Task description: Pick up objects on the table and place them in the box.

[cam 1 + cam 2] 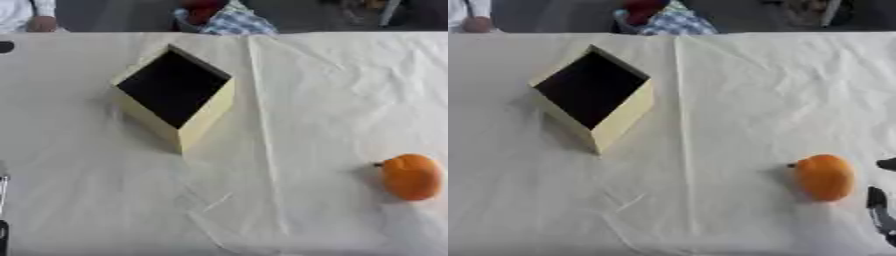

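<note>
While the box (pixel 179 95) sits far-left, the orange fruit (pixel 824 177) nears the table's (pixel 332 90) right edge.

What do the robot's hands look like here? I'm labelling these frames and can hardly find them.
Very little of them shows. The right hand appears only in the right eye view as slim black, glossy finger shapes at the right edge. The left hand shows only in the left eye view as a thin sliver at the lower left edge, silvery above and black below, and a black fingertip at the upper left edge. No cables or markings are visible.
</note>
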`<act>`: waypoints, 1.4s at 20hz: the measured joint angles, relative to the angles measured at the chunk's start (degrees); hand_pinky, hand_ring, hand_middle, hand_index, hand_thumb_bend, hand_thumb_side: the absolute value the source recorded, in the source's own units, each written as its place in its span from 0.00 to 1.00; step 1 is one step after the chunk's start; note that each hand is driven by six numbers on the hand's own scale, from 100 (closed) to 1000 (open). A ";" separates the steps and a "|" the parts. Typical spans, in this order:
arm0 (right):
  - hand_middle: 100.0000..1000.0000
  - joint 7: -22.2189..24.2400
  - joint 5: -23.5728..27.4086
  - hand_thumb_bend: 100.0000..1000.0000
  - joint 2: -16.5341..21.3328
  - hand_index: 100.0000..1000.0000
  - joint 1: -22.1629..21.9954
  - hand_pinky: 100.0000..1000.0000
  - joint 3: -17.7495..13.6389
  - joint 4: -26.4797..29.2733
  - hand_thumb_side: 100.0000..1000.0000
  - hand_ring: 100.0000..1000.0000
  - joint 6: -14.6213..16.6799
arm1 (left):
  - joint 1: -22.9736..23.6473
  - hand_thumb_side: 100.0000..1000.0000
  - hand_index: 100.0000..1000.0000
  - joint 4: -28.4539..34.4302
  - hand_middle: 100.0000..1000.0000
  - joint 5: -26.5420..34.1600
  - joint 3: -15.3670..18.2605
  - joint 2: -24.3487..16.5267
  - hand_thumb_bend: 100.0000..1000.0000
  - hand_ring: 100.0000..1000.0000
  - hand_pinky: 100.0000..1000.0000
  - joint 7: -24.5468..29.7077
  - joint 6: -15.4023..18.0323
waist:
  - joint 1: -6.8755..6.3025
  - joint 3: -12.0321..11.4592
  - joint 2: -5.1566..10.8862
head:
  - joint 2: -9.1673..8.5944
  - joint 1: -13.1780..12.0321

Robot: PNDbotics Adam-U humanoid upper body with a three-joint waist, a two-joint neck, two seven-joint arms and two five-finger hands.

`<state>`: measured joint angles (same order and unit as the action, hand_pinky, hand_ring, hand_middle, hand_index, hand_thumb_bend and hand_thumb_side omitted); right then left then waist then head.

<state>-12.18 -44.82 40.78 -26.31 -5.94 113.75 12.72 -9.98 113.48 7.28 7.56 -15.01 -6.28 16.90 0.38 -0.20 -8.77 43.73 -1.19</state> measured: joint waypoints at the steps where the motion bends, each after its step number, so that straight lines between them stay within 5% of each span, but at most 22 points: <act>1: 0.74 0.50 -0.64 0.00 0.00 0.82 -0.13 0.75 0.15 0.00 0.75 0.80 0.26 | 0.03 0.76 0.70 0.00 0.74 -0.02 0.00 -0.06 0.00 0.74 0.66 -0.03 -0.03 | -0.01 0.09 0.00 | 0.00 -0.08; 13: 0.78 6.04 -4.91 0.00 1.96 0.84 -1.95 0.78 1.55 0.00 0.78 0.82 4.48 | 0.84 0.76 0.70 0.00 0.74 -0.28 0.00 -0.12 0.00 0.74 0.66 -0.02 -0.11 | -0.17 0.90 0.34 | 0.00 -0.16; 28: 0.77 1.21 -1.75 0.00 11.02 0.86 4.04 0.76 6.04 0.00 0.75 0.81 10.18 | 0.93 0.76 0.70 0.00 0.74 -0.15 -0.40 -0.13 0.00 0.74 0.66 0.74 -0.56 | -0.35 0.52 0.67 | 0.01 1.82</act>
<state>-10.97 -46.57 51.80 -22.27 0.10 113.75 22.90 -9.05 113.48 7.14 7.16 -15.14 -5.54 16.34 0.03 0.33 -8.10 43.74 0.63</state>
